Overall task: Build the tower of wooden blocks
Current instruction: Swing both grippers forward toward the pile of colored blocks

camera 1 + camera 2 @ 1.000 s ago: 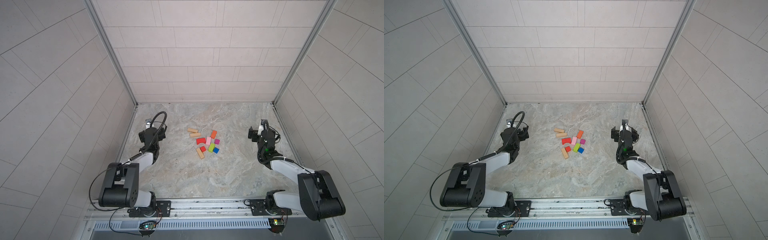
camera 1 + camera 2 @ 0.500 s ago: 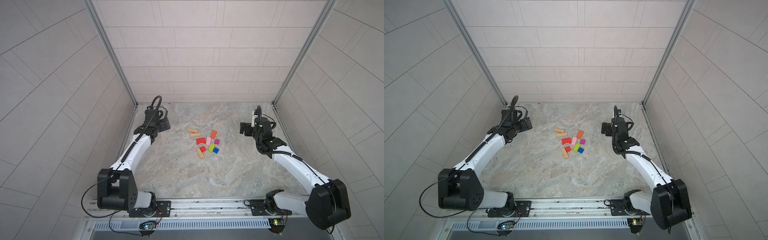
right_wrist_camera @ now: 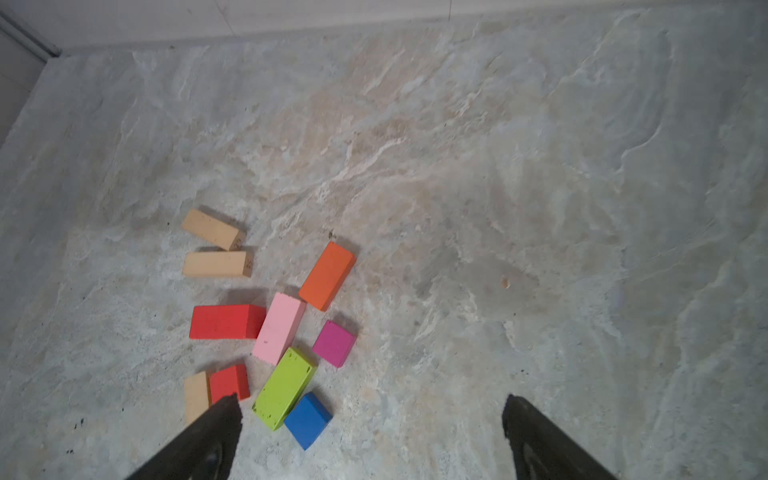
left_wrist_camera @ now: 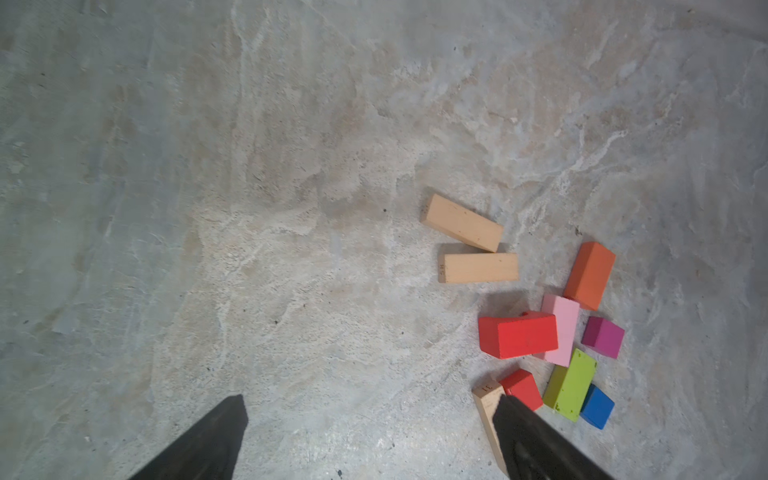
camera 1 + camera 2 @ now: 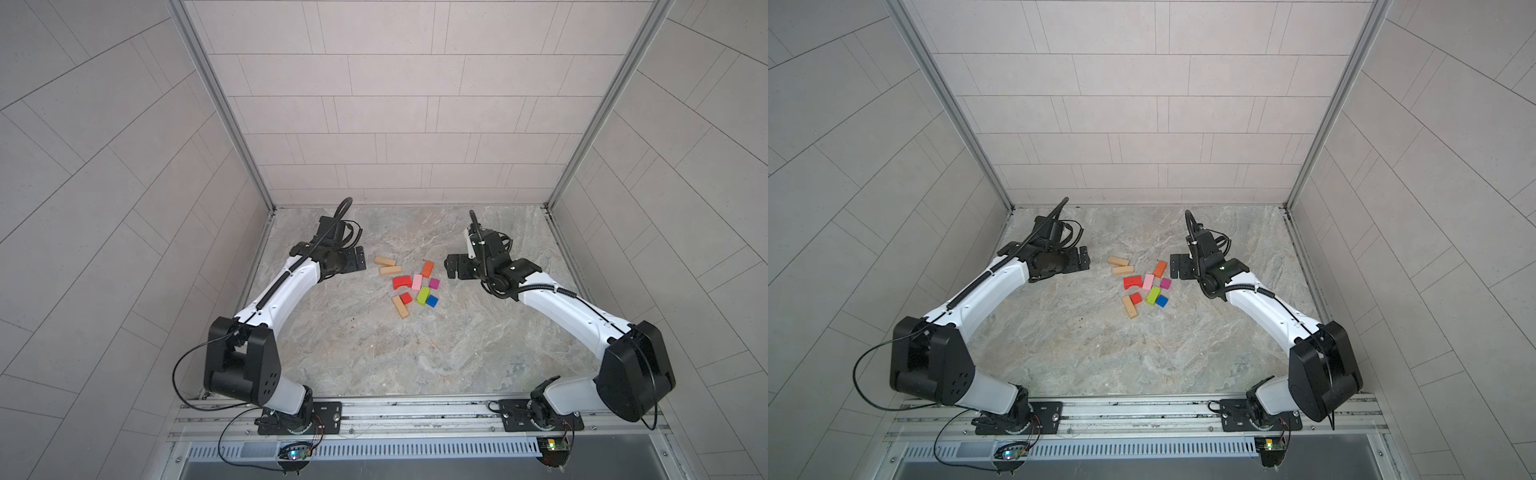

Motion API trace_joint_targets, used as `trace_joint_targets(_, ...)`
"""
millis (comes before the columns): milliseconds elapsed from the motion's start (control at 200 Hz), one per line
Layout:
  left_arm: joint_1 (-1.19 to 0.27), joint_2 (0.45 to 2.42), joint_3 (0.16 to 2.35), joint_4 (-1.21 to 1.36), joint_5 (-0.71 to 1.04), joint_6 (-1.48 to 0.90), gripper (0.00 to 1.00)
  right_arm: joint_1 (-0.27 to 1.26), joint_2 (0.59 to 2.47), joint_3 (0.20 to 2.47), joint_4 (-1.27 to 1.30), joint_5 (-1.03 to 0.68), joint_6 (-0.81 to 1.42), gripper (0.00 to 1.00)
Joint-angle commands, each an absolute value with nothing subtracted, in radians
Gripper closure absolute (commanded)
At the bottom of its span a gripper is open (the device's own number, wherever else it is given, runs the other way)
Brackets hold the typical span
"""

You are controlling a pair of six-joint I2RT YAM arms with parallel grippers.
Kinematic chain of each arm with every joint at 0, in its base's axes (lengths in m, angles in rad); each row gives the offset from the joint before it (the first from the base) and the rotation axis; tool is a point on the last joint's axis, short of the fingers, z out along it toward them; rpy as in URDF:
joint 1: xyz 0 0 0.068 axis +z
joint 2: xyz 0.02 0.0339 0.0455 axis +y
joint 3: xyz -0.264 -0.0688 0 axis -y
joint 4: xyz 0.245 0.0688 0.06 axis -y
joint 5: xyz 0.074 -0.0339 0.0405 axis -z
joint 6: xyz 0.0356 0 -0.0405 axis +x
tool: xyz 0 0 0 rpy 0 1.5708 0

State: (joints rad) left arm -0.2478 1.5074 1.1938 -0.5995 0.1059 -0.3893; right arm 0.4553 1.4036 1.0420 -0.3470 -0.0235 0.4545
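Arms are brought forward from a second ago's folded pose; left gripper (image 5: pixel 361 259) and right gripper (image 5: pixel 449 268) are held spread, empty, flanking the wood blocks (image 5: pixel 417 281) scattered flat on the table (image 5: pixel 374 353). Stacking is judged unstarted.

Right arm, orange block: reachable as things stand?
Probably yes. The orange block lies flat at the edge of the wood blocks facing the right end effector, which is open, with only bare table between them. Its long sides look free; the pink block sits close to one end only.
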Motion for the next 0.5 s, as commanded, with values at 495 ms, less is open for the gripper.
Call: trace_joint_targets(495,-0.539,1.614,1.213,-0.609,0.269,-0.086,0.05,0.492,1.266,0.986,-0.547,-0.203,0.372,0.01)
